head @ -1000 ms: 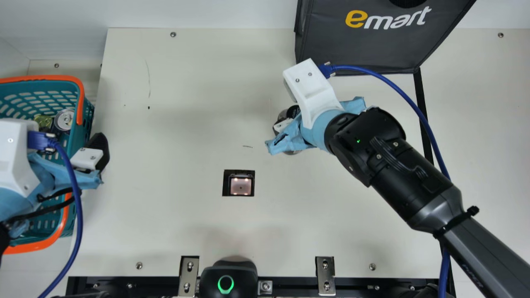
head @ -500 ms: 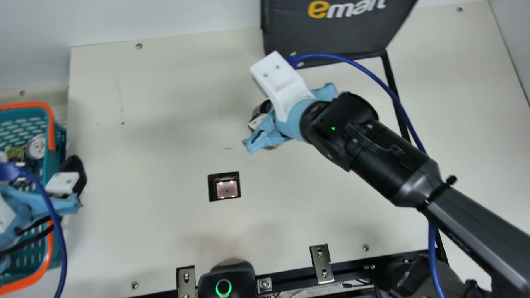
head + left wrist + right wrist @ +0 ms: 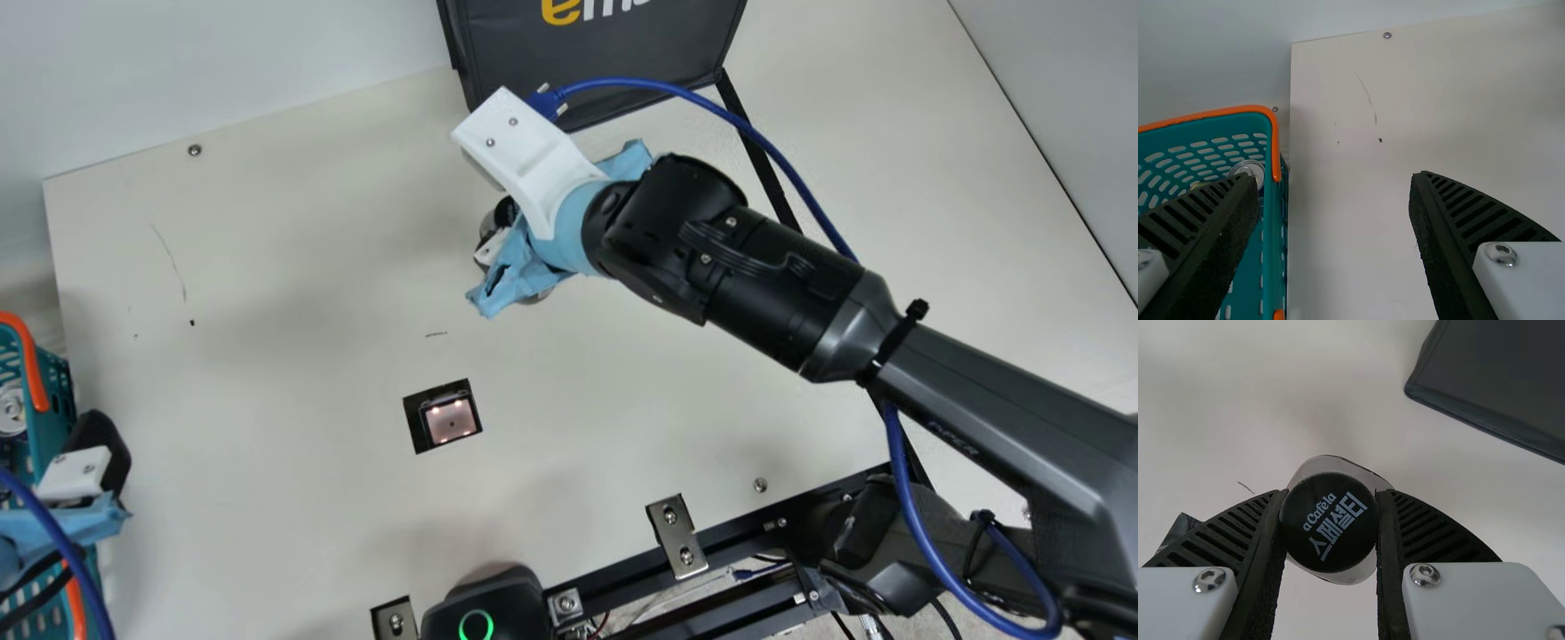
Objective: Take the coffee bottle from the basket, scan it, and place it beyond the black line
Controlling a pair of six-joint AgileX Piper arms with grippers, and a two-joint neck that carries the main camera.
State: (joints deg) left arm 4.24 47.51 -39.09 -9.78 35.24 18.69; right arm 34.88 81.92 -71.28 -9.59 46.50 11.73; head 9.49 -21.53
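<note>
Two ribbed fingers (image 3: pixel 1238 530) of the right hand (image 3: pixel 517 267) hold the coffee bottle (image 3: pixel 1330 522) from opposite sides, touching it at its dark cap, which faces the wrist camera. The bottle sits directly between them, over the surface (image 3: pixel 293 267), left of the black line (image 3: pixel 765 169), near the dark bag (image 3: pixel 605 58) and on the far side of the scanner window (image 3: pixel 451 420). The left hand (image 3: pixel 100 449) is spread wide beside the basket (image 3: pixel 58 400) at the left.

Upright, black-capped coffee bottle (image 3: pixel 1330 523)
</note>
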